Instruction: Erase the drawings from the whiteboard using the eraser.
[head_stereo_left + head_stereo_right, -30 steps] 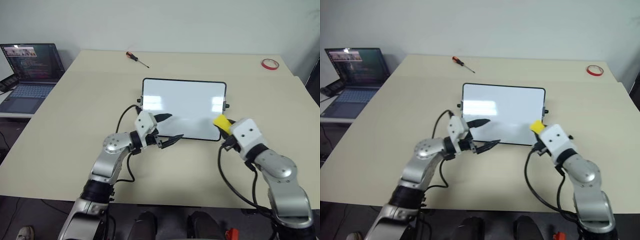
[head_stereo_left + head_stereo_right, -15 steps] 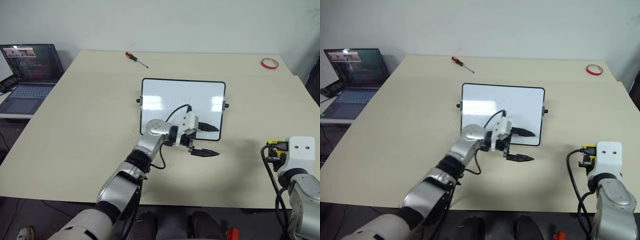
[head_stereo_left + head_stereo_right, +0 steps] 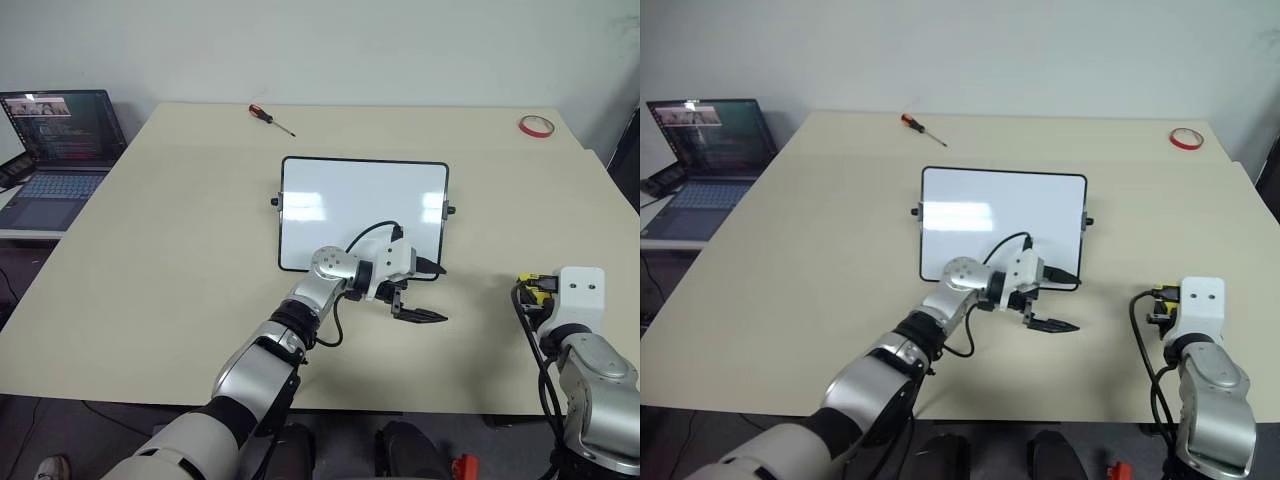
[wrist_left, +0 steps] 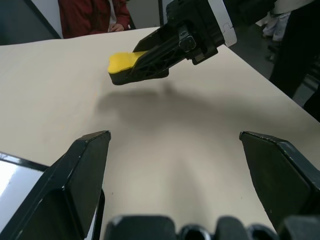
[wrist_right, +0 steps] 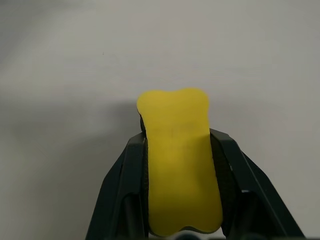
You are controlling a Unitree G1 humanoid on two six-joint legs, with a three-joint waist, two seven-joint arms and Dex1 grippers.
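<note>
From the head views, the glossy black-framed board [image 3: 362, 215] lies mid-worktop, looking clean; no drawings are visible, so wiping seems finished. The left hand [image 3: 424, 292] gapes wide by its near right corner. The left wrist view shows the right hand [image 4: 150, 60] over bare matte worktop [image 4: 165, 130]. The right wrist view shows it clamping the yellow bone-shaped eraser [image 5: 180, 160]. Next, set the eraser down.

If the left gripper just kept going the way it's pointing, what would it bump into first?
Probably the right gripper, which holds the yellow eraser straight ahead of the open left gripper. Only bare table lies between them, though the eraser may hang slightly above that line.
</note>
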